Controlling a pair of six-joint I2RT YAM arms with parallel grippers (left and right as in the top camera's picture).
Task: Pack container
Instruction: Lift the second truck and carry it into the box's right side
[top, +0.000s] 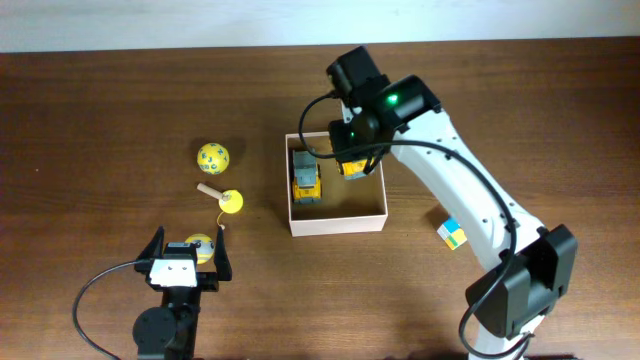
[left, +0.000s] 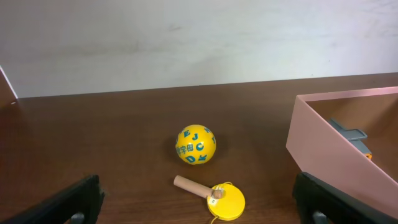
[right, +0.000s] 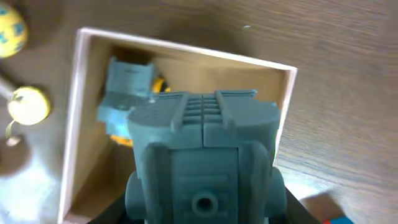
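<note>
A: So where's the square, white-walled cardboard container (top: 337, 222)?
B: Mid-table, a grey-and-yellow toy truck (top: 305, 180) lying inside.
A: And the grippers?
B: Right gripper (top: 352, 163) over the container, pinching a second, grey-and-yellow toy vehicle (right: 205, 143) — left gripper (top: 188, 247) spread wide by a small yellow ball (top: 201, 243).

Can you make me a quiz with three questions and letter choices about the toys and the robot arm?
1. Where does the toy truck lie? A in the container; B on the floor; C on top of a ball.
2. What colour is the lettered ball? A red; B yellow; C green.
3. How is the left end effector? A open; B shut on a ball; C shut on the truck.
Answers: A, the white walls surround it; B, its skin is yellow; A, its jaws stand wide, gripping nothing.
</note>
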